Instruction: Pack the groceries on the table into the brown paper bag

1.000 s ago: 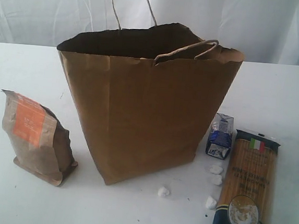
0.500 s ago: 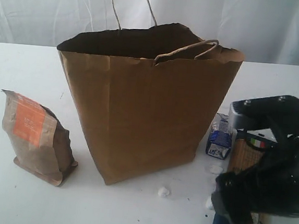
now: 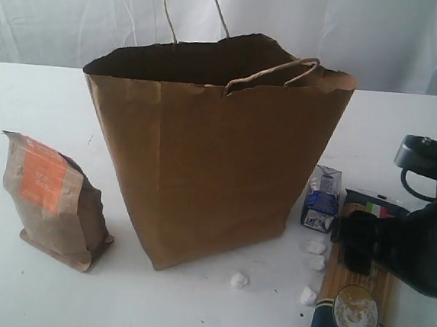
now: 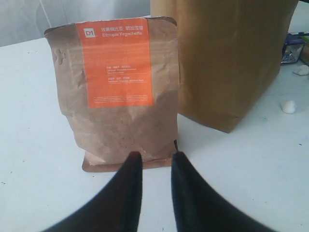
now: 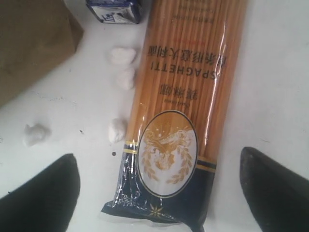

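Right claw (image 5: 157,157) splayed wide above spaghetti pack (image 5: 181,111), gripping nothing; left claw (image 4: 155,155) nearly pinched, slim gap, empty.
Table (image 3: 25,93): paper bag (image 3: 210,170) upright mid-surface, mouth open. Pack lies flat by the near right corner, one claw finger on either side. Pouch (image 3: 51,198) stands toward the left edge, apart from the bag, left claw raised, facing it. Small carton (image 3: 322,199) sits between the bag's right side and the pack's far end. White lumps (image 3: 239,279) litter the pack's bag-side edge.
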Motion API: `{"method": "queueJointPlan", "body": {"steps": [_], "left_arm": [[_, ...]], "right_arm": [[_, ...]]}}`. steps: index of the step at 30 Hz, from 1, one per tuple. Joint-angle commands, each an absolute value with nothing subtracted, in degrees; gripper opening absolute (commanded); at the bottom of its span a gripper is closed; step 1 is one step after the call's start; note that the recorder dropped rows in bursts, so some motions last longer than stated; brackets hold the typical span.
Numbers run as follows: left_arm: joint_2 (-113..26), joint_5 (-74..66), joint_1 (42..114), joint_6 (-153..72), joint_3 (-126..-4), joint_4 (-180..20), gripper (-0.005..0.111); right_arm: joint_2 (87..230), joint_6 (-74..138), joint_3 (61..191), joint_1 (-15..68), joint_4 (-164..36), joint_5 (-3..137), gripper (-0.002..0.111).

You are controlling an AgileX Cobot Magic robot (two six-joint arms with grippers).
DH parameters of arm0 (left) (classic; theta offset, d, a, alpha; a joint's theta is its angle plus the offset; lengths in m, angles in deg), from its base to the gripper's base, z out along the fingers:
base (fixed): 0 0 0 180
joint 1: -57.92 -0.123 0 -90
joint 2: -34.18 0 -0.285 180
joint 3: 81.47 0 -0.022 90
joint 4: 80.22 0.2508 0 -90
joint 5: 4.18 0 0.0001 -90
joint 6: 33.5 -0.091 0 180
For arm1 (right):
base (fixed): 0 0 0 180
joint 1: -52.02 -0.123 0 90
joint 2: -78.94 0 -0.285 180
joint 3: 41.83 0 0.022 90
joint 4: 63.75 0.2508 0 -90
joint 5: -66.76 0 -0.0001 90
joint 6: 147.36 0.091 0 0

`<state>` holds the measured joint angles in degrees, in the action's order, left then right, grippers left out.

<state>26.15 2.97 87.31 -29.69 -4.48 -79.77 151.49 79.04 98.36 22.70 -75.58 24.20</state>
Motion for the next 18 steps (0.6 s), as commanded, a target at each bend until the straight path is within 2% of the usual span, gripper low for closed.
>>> {"method": "queueJointPlan", "body": {"steps": [1, 6, 8, 9, 11, 14, 15, 18], "left_arm": [[26.39, 3.07, 87.20, -29.43, -4.26, -79.86, 0.028], [26.39, 3.07, 87.20, -29.43, -4.26, -79.86, 0.028], [26.39, 3.07, 87.20, -29.43, -4.26, -79.86, 0.028], [26.39, 3.07, 87.20, -29.43, -4.26, -79.86, 0.028], [26.39, 3.07, 87.20, -29.43, -4.26, -79.86, 0.028], [26.39, 3.07, 87.20, -29.43, -4.26, -79.86, 0.028], [26.39, 3.07, 87.20, -29.43, -4.26, -79.86, 0.028], [26.39, 3.07, 87.20, -29.43, -4.26, -79.86, 0.028]], "right_arm": [[151.93, 79.54, 96.73, 23.07, -76.31, 25.80, 0.082], [151.82, 80.45, 95.36, 23.07, -76.31, 28.63, 0.082], [151.02, 80.45, 94.50, 23.07, -76.71, 31.10, 0.077], [150.47, 80.45, 93.95, 23.07, -76.86, 32.29, 0.071], [148.58, 80.45, 92.72, 23.07, -77.12, 35.46, 0.050], [145.03, 80.34, 90.97, 23.07, -77.50, 40.66, 0.010], [143.95, 80.34, 90.35, 23.07, -77.50, 42.38, 0.001], [140.20, 80.34, 87.63, 23.07, -77.50, 48.98, 0.000]]}}
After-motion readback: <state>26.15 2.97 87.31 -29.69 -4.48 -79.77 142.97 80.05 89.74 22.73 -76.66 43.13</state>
